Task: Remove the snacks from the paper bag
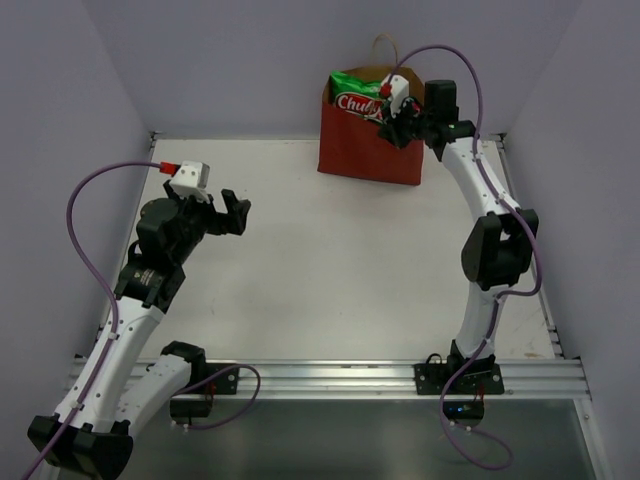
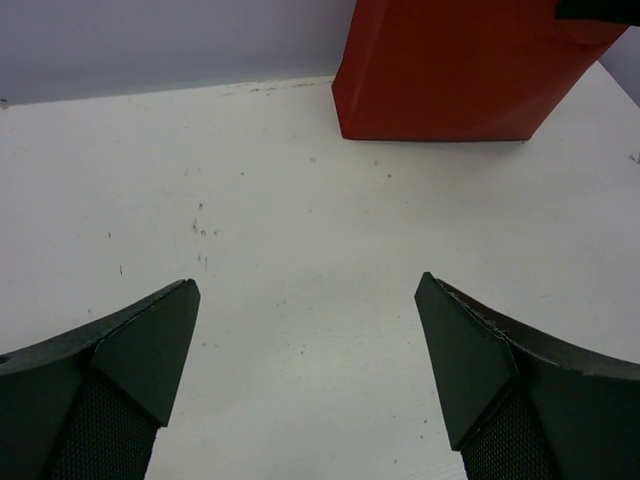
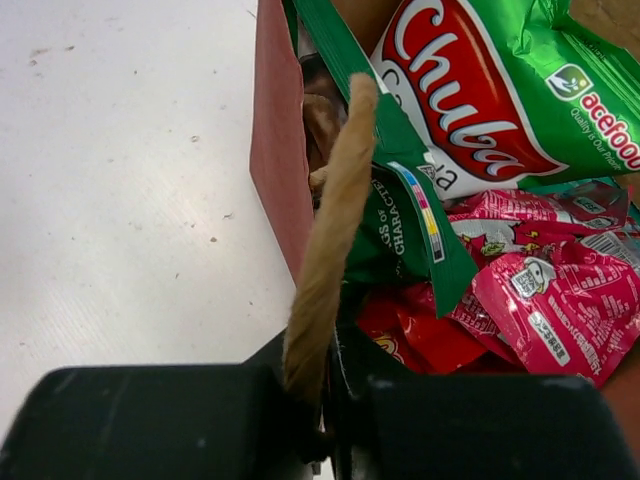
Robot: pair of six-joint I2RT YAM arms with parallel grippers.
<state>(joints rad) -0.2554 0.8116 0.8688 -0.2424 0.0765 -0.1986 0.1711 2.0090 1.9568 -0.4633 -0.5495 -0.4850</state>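
Observation:
The red-brown paper bag (image 1: 365, 155) stands upright at the back of the table; it also shows in the left wrist view (image 2: 460, 70). The green-white chip bag (image 1: 358, 100) sticks out of its top. My right gripper (image 1: 398, 125) is at the bag's mouth, shut (image 3: 325, 400) on a tan twisted paper handle (image 3: 335, 220) at the bag's wall (image 3: 275, 150). Inside lie the chip bag (image 3: 470, 90), a red packet (image 3: 430, 340) and red-pink sachets (image 3: 560, 300). My left gripper (image 1: 228, 212) is open and empty (image 2: 307, 282) above the table, far left of the bag.
The white table (image 1: 330, 270) is walled by grey panels on the left, back and right. The bag's other handle (image 1: 385, 45) rises against the back wall. A metal rail (image 1: 330, 378) runs along the near edge by the arm bases.

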